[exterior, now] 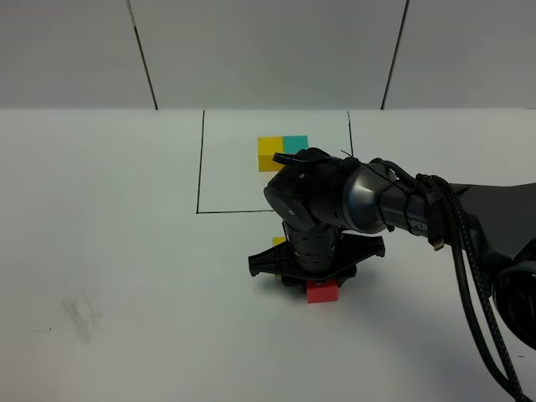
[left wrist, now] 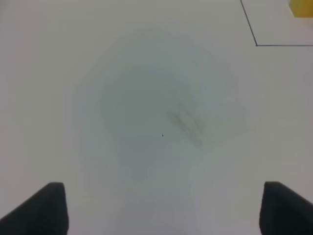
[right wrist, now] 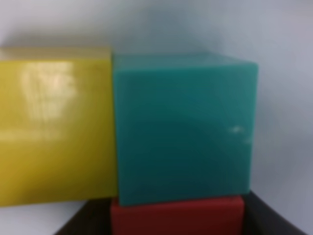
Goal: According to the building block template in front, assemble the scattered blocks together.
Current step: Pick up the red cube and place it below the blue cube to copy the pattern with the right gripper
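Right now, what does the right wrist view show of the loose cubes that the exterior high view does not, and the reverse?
Right wrist only: the plain teal cube pressed side by side against the plain yellow cube, the red cube's top face butting the teal one.

Exterior high only: the black-outlined yellow and teal template cluster, the right arm's black gripper covering the teal cube, and the white table.

Both: the yellow cube and red cube.

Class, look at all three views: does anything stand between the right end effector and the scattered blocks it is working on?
Nothing visible does. The right end effector sits directly over the blocks; its wrist view shows the yellow block, teal block and red block close up, adjoining, with no other object between.
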